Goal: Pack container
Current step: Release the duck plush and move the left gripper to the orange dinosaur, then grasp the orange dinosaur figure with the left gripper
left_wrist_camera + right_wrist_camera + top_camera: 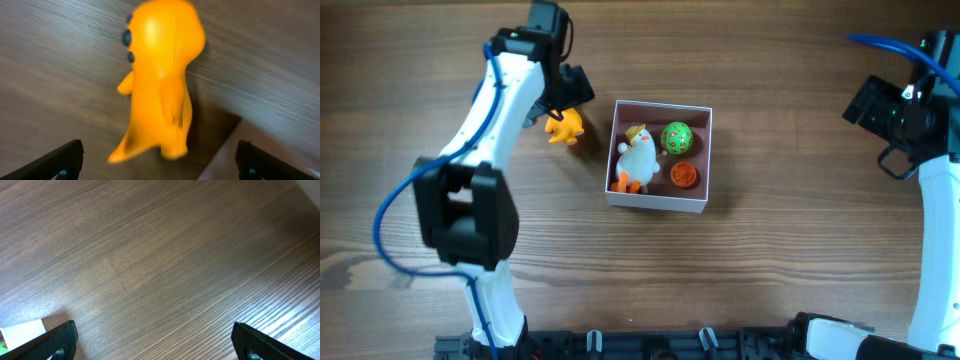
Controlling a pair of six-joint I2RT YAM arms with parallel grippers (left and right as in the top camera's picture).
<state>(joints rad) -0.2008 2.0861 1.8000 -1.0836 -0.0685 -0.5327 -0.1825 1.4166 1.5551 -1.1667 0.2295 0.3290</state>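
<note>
Nearest to us, the left gripper (160,167) has its two fingers spread wide and it holds nothing. Just ahead of it, between the lines of the fingers, an orange toy figure (160,80) is on the table (50,75), blurred in this view. We judge this spread is there so that the fingers can pass on both sides of the toy.

A little further, the container (657,204) sits near the toy, apart from it. It already holds a white duck toy (638,158), a green dotted ball (677,137) and a small orange round piece (683,175).

Far away, the right gripper (160,345) is also spread and empty, probably keeping out of the way.
</note>
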